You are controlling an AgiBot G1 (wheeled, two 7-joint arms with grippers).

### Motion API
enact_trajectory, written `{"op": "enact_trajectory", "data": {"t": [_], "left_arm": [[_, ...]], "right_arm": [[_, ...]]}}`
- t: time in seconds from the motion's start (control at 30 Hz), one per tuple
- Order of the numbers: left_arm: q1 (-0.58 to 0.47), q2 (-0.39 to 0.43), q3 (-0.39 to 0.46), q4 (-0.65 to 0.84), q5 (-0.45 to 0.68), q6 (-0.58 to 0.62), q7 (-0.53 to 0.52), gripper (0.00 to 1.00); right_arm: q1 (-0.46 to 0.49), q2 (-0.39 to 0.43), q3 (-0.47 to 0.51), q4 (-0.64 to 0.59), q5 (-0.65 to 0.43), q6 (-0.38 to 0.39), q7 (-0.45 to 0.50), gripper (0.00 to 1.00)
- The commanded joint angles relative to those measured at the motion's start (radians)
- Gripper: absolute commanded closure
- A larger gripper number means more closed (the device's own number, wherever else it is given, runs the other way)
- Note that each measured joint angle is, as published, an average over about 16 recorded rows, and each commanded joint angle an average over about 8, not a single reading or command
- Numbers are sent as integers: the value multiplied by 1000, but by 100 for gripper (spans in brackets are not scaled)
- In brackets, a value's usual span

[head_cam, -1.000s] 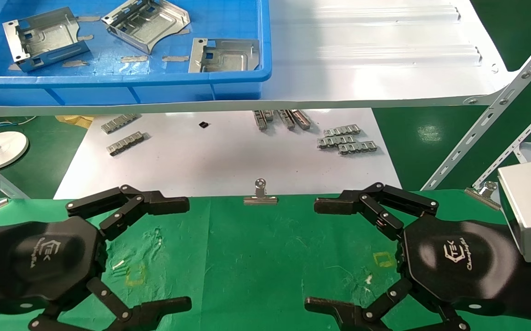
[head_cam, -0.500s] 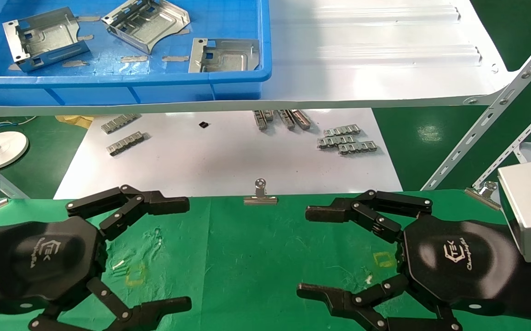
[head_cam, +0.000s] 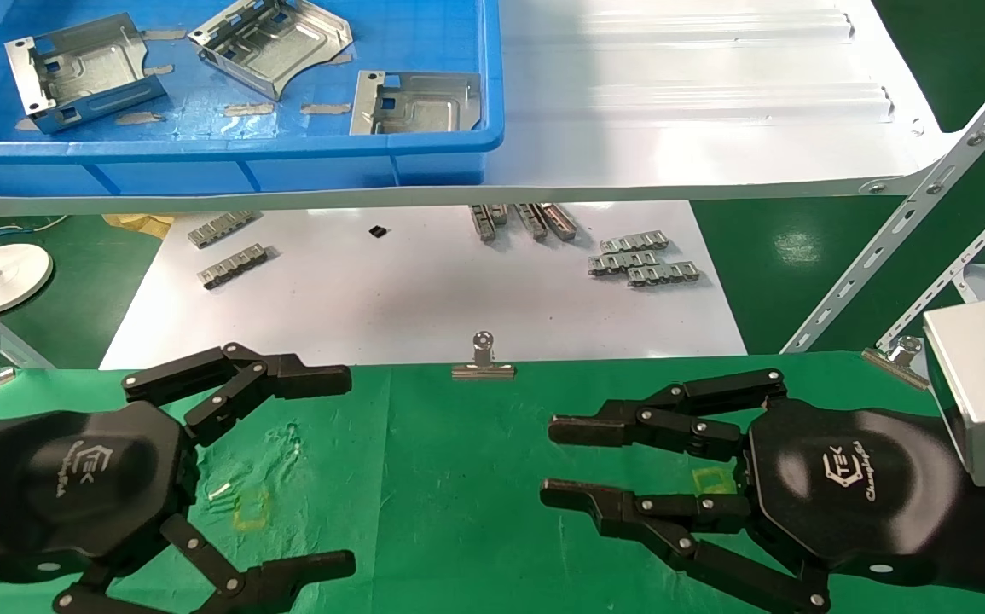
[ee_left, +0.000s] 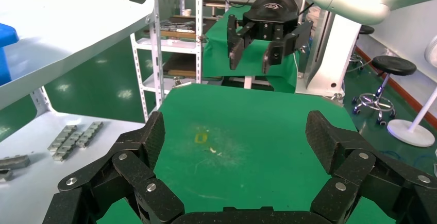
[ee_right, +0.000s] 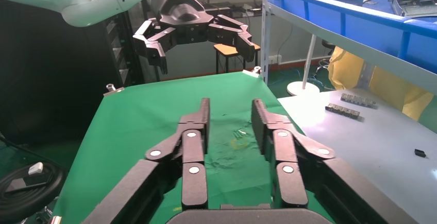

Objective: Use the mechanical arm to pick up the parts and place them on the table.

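Head view: both claws hover over the green worktop (head_cam: 475, 477). The left claw (head_cam: 321, 465) sits at the near left with its fingers spread wide and nothing between them. The right claw (head_cam: 556, 460) is at the near right, fingers drawn close with a narrow gap, gripping nothing. Three parts (head_cam: 411, 102) lie in the blue bin (head_cam: 287, 166) on the white shelf (head_cam: 697, 111), well apart from both claws. Below the shelf, link strips (head_cam: 641, 260) lie on a white sheet (head_cam: 424, 290). A binder clip (head_cam: 482, 358) sits at the worktop's far edge, between the two claws.

Left wrist view: the left claw (ee_left: 237, 141) has its fingers (ee_left: 147, 147) held far apart over bare green cloth (ee_left: 257, 126). The right claw (ee_left: 255, 46) shows farther off, fingers a little apart.

Right wrist view: the right claw (ee_right: 229, 113) has its fingers (ee_right: 198, 126) almost parallel, a slim gap between, empty. Beyond it the left claw (ee_right: 206, 44) hangs wide open. The bin (ee_right: 360, 20) with parts (ee_right: 412, 0) is on the shelf to one side.
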Motion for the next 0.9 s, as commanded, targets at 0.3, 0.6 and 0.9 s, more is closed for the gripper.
{"op": "enact_trajectory", "data": {"t": [0.3, 0.6, 0.9], "left_arm": [[0, 0, 0, 0, 0, 0, 0, 0], [0, 0, 0, 0, 0, 0, 0, 0], [0, 0, 0, 0, 0, 0, 0, 0]], "right_arm": [[0, 0, 0, 0, 0, 0, 0, 100], [0, 0, 0, 0, 0, 0, 0, 100], [0, 0, 0, 0, 0, 0, 0, 100]]}}
